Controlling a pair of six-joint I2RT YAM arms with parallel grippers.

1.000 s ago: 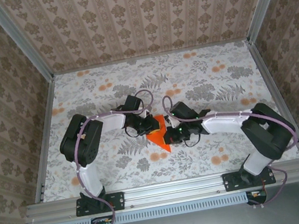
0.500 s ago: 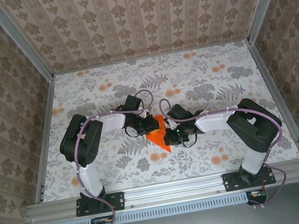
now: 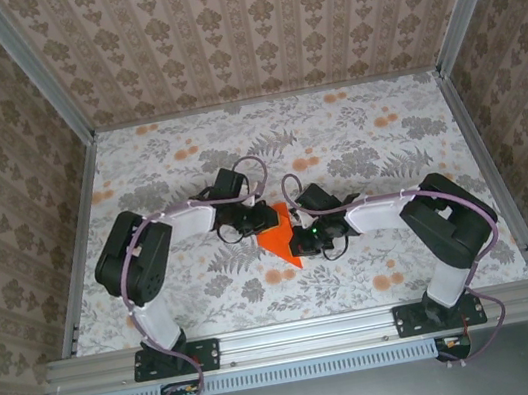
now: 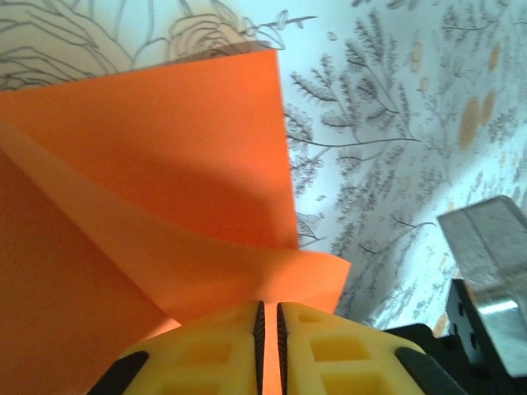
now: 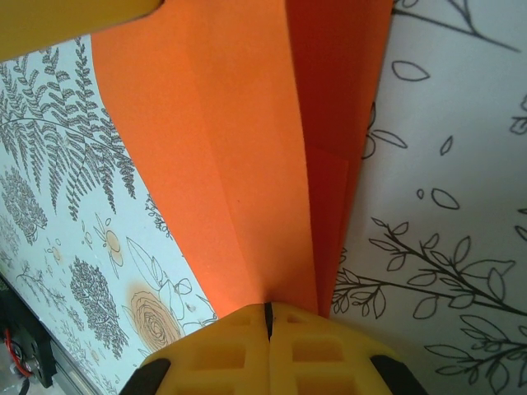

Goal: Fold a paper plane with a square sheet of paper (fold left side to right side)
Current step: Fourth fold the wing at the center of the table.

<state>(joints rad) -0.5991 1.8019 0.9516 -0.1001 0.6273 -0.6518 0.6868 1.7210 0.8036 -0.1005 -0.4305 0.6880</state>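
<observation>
While the left claw (image 4: 268,309) has its yellow fingers (image 4: 206,350) drawn almost together, a thin strip of orange shows in the slit between them, so it is not yet pinching the flap of the sheet (image 4: 165,156) by its edge. That flap rises off the layer below and curves a little, which I judge is how the left side gets carried over to the right. The right claw (image 5: 268,311) is closed, and a crease of the sheet runs straight into the seam of its tips. Whether it pinches the paper or only presses it down, I cannot tell. Its place makes sense as an anchor, so that the paper does not slide when the other side is lifted.

From above, the sheet lies near the middle of the surface (image 3: 376,138), between the two claws, as a narrow pointed shape with its tip toward the arm bases (image 3: 175,359). The left claw is at its upper left edge and the right claw at its right edge, close to each other. This is the tight place: a flap swung to the right would meet the right claw, so I think that claw must move away first. Around the sheet there is room on every side, and the walls (image 3: 266,25) are well apart from it.
</observation>
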